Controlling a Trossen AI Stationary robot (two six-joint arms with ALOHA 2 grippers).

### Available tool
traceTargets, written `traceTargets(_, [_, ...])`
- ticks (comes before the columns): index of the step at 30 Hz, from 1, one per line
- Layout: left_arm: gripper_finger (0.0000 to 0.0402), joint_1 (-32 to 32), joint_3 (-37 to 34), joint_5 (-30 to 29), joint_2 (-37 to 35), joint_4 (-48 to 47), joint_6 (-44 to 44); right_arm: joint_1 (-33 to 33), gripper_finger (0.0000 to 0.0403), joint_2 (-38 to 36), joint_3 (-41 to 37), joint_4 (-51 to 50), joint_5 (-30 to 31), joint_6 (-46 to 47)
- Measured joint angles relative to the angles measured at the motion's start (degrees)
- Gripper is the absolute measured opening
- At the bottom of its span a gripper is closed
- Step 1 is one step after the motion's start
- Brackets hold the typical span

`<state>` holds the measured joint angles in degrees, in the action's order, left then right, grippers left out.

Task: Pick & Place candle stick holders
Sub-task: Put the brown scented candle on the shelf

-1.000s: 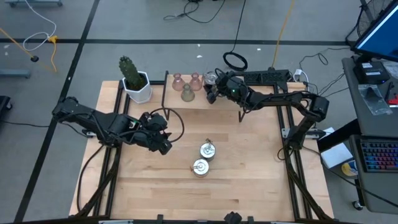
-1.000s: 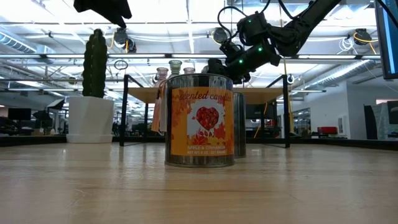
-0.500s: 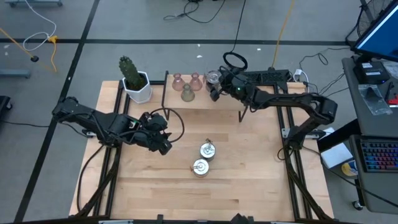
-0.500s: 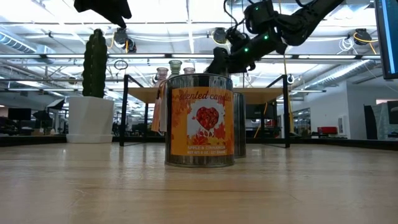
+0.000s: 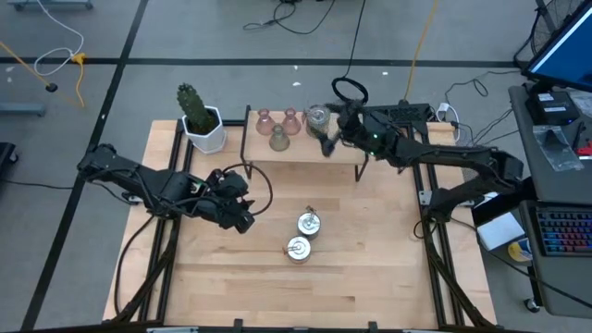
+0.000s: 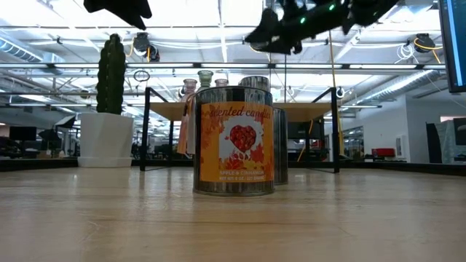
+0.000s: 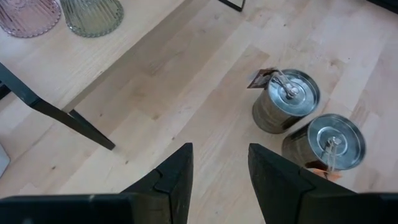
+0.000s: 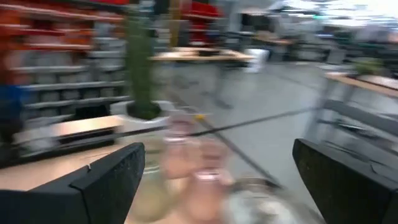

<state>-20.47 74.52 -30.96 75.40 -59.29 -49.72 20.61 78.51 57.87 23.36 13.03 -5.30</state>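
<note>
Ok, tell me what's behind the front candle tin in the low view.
Directly behind the labelled candle tin stands the second tin, only its edge showing. Farther back, glass holders peek above it; their lower parts are covered.

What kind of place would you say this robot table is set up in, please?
Probably a robotics lab or open workshop: loose cables run over the grey floor, a monitor and keyboard sit beside the wooden table, and ceiling light strips span a large hall.

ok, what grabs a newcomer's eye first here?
Two silvery candle tins sit mid-table; in the low view the orange-labelled one looms large. At the far edge, the open right gripper hangs beside the glass holders on the raised shelf, next to a potted cactus.
</note>
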Motion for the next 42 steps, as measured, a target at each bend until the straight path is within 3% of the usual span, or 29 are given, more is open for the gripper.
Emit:
traceTargets(4, [0.0154, -1.06, 0.00, -0.02, 0.02, 0.15, -1.09, -3.44, 0.0400, -4.22, 0.00, -7.86, -9.09, 0.30])
traceTargets(9, [0.0154, -2.06, 0.00, -0.38, 0.02, 3.03, -0.21, -8.58, 0.0400, -7.32, 0.02, -17.78, -16.23, 4.39])
traceTargets(15, [0.0154, -2.25, 0.00, -0.59, 0.02, 6.35, 0.77, -14.94, 0.0400, -7.68, 0.02, -30.77, -16.05, 13.23])
traceTargets(24, [0.0154, -2.25, 0.00, -0.61, 0.02, 7.13, 0.53, -18.70, 0.0395, -7.68, 0.02, -44.40, -13.22, 30.48])
traceTargets(32, [0.0154, -2.23, 0.00, -0.66, 0.02, 7.13, 0.48, -19.23, 0.0394, -4.80, 0.02, -46.19, -17.70, 42.32])
traceTargets(42, [0.0154, -2.23, 0.00, -0.68, 0.02, 7.13, 0.66, -19.75, 0.0393, 1.90, 0.02, -44.53, -20.77, 46.56])
